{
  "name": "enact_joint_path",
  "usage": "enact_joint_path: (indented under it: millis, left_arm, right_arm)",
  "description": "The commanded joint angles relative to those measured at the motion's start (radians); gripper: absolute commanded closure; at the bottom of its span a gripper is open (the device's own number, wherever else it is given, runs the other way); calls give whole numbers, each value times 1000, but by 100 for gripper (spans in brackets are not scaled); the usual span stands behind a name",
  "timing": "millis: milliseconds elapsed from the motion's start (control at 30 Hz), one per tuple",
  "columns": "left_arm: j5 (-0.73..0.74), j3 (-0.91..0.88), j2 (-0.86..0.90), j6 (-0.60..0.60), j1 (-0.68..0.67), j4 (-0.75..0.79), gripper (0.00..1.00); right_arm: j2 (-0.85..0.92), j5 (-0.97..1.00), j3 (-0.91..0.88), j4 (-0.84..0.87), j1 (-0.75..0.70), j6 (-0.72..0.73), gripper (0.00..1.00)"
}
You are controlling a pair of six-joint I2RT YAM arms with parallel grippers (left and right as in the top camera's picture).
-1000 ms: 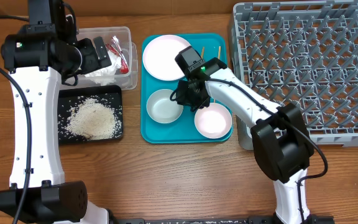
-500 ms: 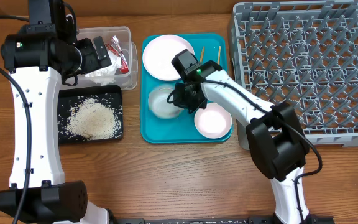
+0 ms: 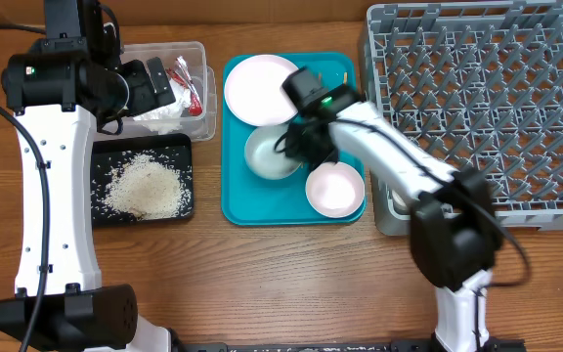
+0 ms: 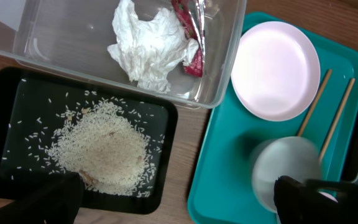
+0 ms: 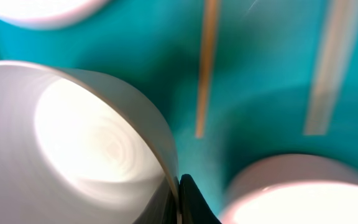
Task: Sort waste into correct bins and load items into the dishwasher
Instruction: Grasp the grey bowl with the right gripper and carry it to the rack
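Observation:
My right gripper is shut on the rim of a white bowl and holds it tilted over the teal tray. In the right wrist view the fingers pinch the bowl's wall. A second bowl lies at the tray's near right, a white plate at its far end, and the chopsticks beside the plate. My left gripper is open and empty above the clear tub holding tissue and a wrapper, near the black tray's rice.
The grey dish rack fills the right side, its near left corner close to the second bowl. The black tray sits in front of the clear tub at the left. Bare wooden table lies along the front.
My right gripper has closed on the bowl's rim, tipped it up and carried it a little toward the far right of the teal tray. The left arm has not moved.

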Motion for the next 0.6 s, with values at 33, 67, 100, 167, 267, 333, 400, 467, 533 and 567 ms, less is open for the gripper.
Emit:
enact_joint_path:
  millis: [33,67,100,167,267,333,400,467,533,567]
  left_arm:
    - [-14,5,-1,-10,-7,2,0]
    - [-14,5,-1,-10,-7,2,0]
    - [-14,5,-1,-10,-7,2,0]
    - [-14,5,-1,-10,-7,2,0]
    - [-14,5,-1,-10,-7,2,0]
    - [-14,5,-1,-10,-7,2,0]
    - [-14,5,-1,-10,-7,2,0]
    - [-14,5,-1,-10,-7,2,0]
    - [-14,5,-1,-10,-7,2,0]
    - [-14,5,-1,-10,-7,2,0]
  right_arm:
    - [-245,203,83,1,-101,-19,96]
    - [-273,253,83,6,-124,-19,96]
    - [-302,315,83,14,-149,-19,96]
    - [-335,420,83,37,-190,-19,96]
    - [-346,574,82,99,-245,-61,96]
    - [-333,651,82,158,-266,-120,96]
    - [-311,764,82,222,-276,-168,96]
    - [-283,885,82,306,-276,-252,96]
    - [-248,969,82,397,-276,-354,96]
    - [-230,995,82,439,-276,-407,96]
